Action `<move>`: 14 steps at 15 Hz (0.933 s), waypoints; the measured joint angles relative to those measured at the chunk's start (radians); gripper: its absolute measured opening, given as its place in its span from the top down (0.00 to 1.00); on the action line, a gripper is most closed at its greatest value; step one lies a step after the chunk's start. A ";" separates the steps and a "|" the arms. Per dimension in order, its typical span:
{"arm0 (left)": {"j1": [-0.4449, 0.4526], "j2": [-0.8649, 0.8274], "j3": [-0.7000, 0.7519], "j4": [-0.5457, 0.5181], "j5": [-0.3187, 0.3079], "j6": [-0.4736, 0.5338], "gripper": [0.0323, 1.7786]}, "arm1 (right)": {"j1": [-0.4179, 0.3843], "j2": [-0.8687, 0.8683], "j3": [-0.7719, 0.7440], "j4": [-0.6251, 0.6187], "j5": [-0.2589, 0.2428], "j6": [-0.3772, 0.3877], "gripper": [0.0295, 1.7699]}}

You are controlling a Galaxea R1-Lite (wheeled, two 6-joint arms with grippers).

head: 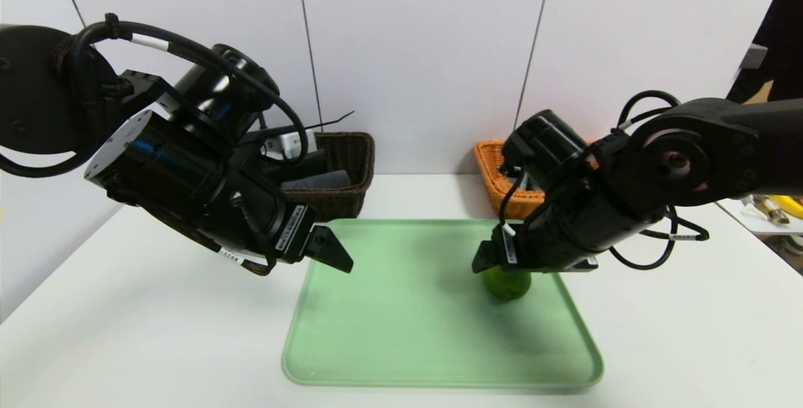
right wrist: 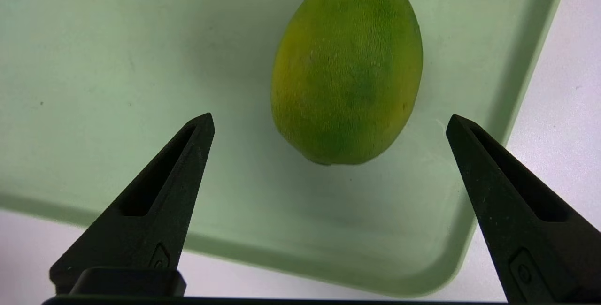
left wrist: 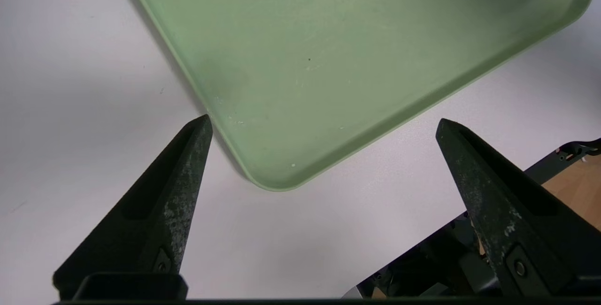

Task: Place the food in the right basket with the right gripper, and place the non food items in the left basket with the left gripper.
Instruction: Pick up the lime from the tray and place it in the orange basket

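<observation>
Though half-hidden by right gripper (right wrist: 328, 119) — lime (head: 507, 284) on tray (head: 401, 307).

A tray (head: 408, 332) lies on the bench (head: 125, 332) at my 12 o'clock. The food (head: 509, 284) rests on the tray toward its 2 o'clock part, near the right rim. Behind the tray, the left basket (head: 342, 176) stands at 11 o'clock and the right basket (head: 495, 182) at 1 o'clock, well apart. My left tool (left wrist: 324, 122) hangs over the tray's left edge at 10 o'clock; my right tool (right wrist: 328, 119) hangs just above the food.
</observation>
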 joint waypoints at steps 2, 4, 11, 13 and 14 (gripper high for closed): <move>0.001 0.005 0.000 -0.001 0.000 0.001 0.05 | 0.001 0.030 -0.014 0.001 -0.003 0.001 0.03; 0.000 0.014 -0.001 -0.003 0.000 0.001 0.05 | 0.002 0.058 -0.019 0.000 -0.003 0.001 0.03; 0.001 0.031 0.004 -0.022 0.000 0.000 0.05 | 0.003 0.100 -0.017 -0.002 0.010 -0.005 0.12; 0.003 0.032 0.004 -0.023 0.000 0.001 0.05 | 0.003 0.103 -0.017 -0.003 0.010 -0.005 0.31; 0.003 0.033 0.004 -0.023 0.000 0.000 0.05 | 0.005 0.105 -0.017 -0.003 0.010 -0.004 0.38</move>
